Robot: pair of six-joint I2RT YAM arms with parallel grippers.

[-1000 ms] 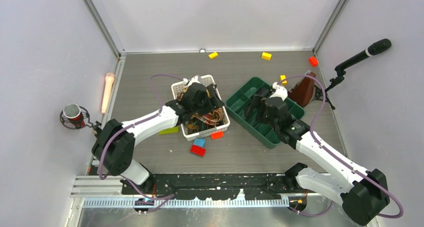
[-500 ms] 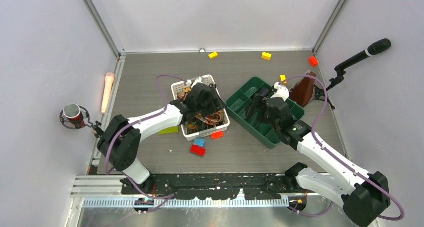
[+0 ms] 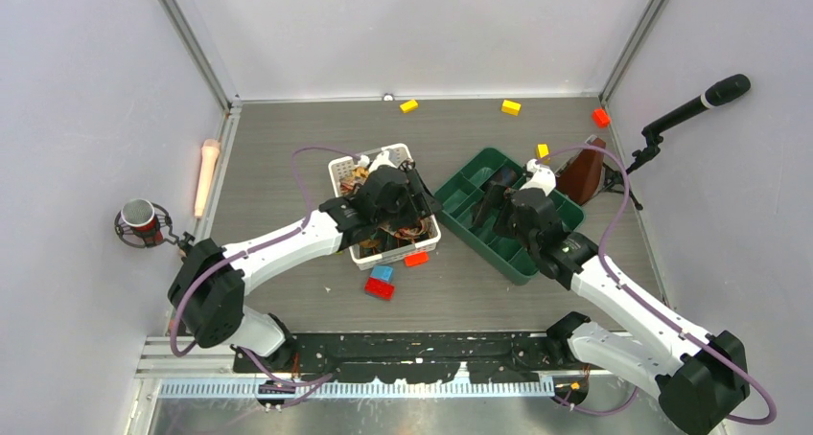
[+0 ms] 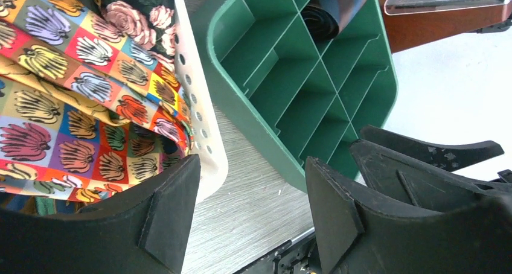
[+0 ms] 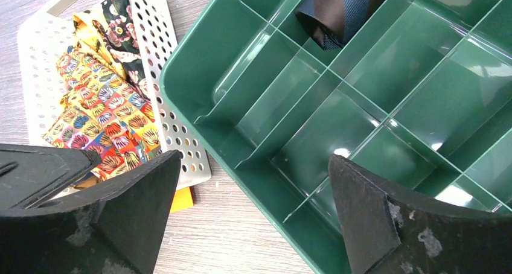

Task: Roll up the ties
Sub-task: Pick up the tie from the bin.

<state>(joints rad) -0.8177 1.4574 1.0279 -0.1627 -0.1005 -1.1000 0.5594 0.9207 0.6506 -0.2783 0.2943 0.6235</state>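
The grey wood-grain table (image 3: 288,138) carries a glossy green plastic tray (image 5: 199,57) of straight-walled compartments, right of centre. Left of it stands a white perforated basket (image 5: 169,129). Only a narrow strip of bare table separates their rims; far and left of them the table lies open. The ties (image 4: 72,75), soft printed fabric, lie crumpled in the basket. One dark striped rolled tie (image 5: 341,5) sits in a far compartment of the tray. The left gripper (image 4: 250,171), spread and holding nothing, has shifted right since a second ago and now hangs over the gap. The right gripper (image 5: 253,162), spread wide, hovers above the tray's left compartments, much as before.
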